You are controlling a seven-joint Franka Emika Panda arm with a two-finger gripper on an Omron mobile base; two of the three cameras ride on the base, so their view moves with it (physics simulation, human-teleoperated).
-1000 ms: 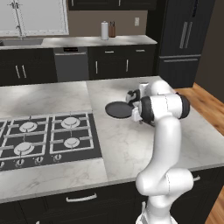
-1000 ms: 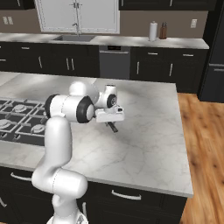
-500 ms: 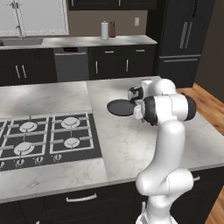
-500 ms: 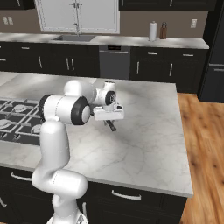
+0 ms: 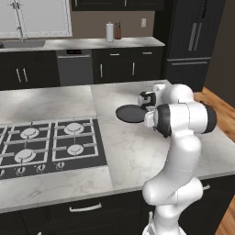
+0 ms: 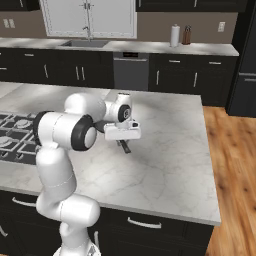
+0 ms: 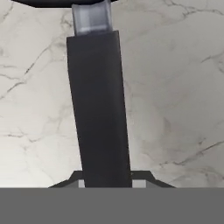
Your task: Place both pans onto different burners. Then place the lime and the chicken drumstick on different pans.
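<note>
Compared with one second earlier, the arm's elbow is seen swung slightly further over the counter, while the dark pan (image 5: 131,113) has moved slightly with the gripper on the marble island counter (image 5: 137,151), to the right of the cooktop (image 5: 50,147) and well apart from it. The gripper (image 6: 122,145) is positioned over the pan's handle (image 7: 99,109), on the side of the pan away from the cooktop. The jaws are closed down almost fully on the handle, which is seen passing between the fingertips (image 7: 139,183) in the hand view. The handle is a long, flat, matte black bar, joined to the pan by a short pale grey metal neck. The pan is round, shallow and almost black. The counter is pale, grey-veined stone. The cooktop is black, with light grey grates.
</note>
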